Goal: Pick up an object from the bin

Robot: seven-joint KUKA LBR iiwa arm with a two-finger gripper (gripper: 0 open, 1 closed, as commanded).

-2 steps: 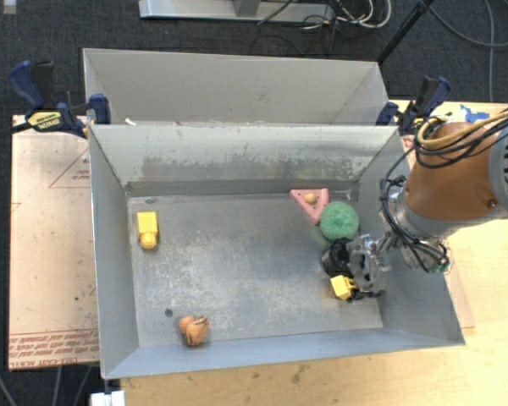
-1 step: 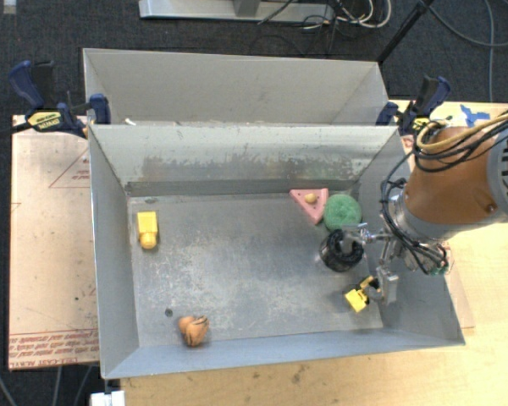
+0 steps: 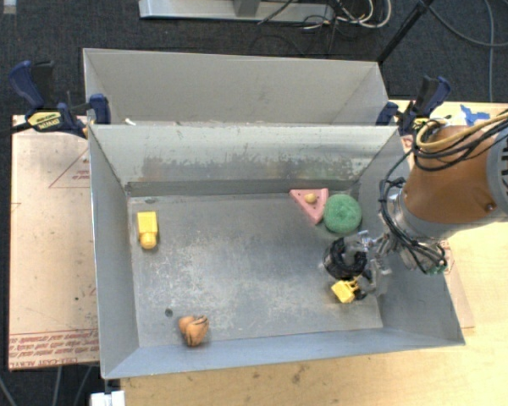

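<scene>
My gripper (image 3: 349,265) is low in the bin's right part, close to the right wall. A small yellow block-like thing (image 3: 345,291) lies right below it on the floor, at or just under the fingertips; whether the fingers touch it I cannot make out. A green ball (image 3: 342,213) rests just behind the gripper, and a pink triangular piece (image 3: 309,203) leans next to the ball by the back wall.
A yellow block with a rounded end (image 3: 147,230) lies at the left side. A tan, shell-like lump (image 3: 193,330) sits near the front wall. The sloped right wall is close to the gripper.
</scene>
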